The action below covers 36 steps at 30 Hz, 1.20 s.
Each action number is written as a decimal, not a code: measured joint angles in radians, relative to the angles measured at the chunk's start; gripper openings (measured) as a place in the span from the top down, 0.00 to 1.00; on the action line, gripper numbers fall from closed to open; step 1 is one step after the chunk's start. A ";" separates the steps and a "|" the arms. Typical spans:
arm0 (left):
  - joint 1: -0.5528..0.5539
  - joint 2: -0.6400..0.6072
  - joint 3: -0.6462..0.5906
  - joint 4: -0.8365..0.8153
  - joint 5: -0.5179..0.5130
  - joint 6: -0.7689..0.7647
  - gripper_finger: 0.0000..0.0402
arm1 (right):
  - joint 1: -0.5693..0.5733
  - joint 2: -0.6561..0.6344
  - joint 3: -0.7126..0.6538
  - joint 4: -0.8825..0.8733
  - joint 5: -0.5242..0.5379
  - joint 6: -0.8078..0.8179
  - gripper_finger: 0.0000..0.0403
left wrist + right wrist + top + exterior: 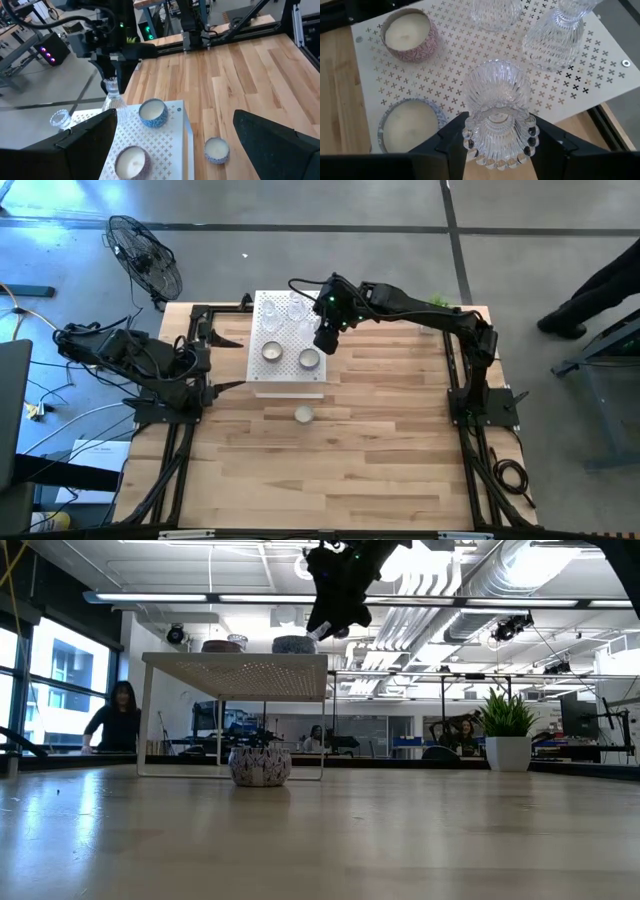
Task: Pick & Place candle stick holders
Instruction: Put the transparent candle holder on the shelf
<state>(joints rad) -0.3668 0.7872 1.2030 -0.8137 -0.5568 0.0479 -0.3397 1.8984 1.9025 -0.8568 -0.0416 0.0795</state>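
Observation:
A white perforated box (285, 375) stands on the table. On it are two round candle holders with white centres (272, 352) (309, 360) and two clear glass holders (270, 310) (297, 308). Another round holder (304, 414) stands on the table in front of the box. My right gripper (500, 135) is over the box's right part and is opening around a clear ribbed glass holder (497, 92). My left gripper (175, 145) is open and empty, left of the box. My right gripper has the glass holder's beaded upper end (500, 145) between its two fingers (451, 142), one on either side. The fingers come from above, pointing down. The holder stands upright below them over the box top (445, 75); whether its lower end touches the box I cannot tell.
The round holders on the box lie close beside the one between my right gripper's fingers, and the two glass holders stand just beyond (552, 35). Bare wooden table (330, 470) lies in front of the box. A potted plant (508, 735) stands at the far right.

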 joint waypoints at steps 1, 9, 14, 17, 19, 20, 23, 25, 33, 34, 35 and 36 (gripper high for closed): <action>0.000 0.000 0.000 -0.004 0.000 0.000 0.02 | 0.000 0.000 0.000 0.000 0.000 0.000 0.58; 0.000 0.000 0.000 -0.006 0.000 0.000 0.02 | 0.000 0.000 0.000 0.008 -0.002 -0.007 0.61; 0.000 0.000 0.000 -0.006 0.000 0.000 0.02 | 0.000 0.000 0.000 0.028 -0.021 -0.007 0.58; 0.000 0.000 0.000 -0.006 0.000 0.000 0.02 | 0.002 0.000 0.000 0.028 -0.022 -0.003 0.56; 0.000 0.000 0.000 -0.006 0.000 0.000 0.02 | 0.004 0.000 0.000 0.028 -0.022 -0.002 0.57; 0.000 0.000 0.000 -0.007 0.000 -0.001 0.02 | 0.005 0.000 0.000 0.028 -0.022 -0.002 0.58; 0.000 0.000 0.000 -0.009 0.000 -0.001 0.02 | 0.006 0.000 0.000 0.044 -0.028 -0.002 0.59; 0.000 0.000 0.000 -0.009 0.000 -0.001 0.02 | 0.006 0.000 0.000 0.052 -0.034 -0.006 0.59; 0.000 0.000 0.000 -0.027 0.033 -0.003 0.02 | 0.006 0.036 0.001 0.072 -0.066 -0.004 0.57; 0.000 0.000 0.000 -0.027 0.042 -0.003 0.02 | 0.006 0.040 0.001 0.085 -0.071 -0.008 0.58; 0.000 0.000 0.000 -0.027 0.050 -0.003 0.02 | 0.006 0.041 0.001 0.090 -0.072 -0.009 0.58; 0.000 0.001 0.000 -0.028 0.054 -0.003 0.02 | 0.006 0.041 0.001 0.090 -0.072 -0.009 0.58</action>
<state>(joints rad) -0.3668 0.7878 1.2030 -0.8416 -0.5031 0.0451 -0.3332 1.9392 1.9030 -0.7666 -0.1135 0.0708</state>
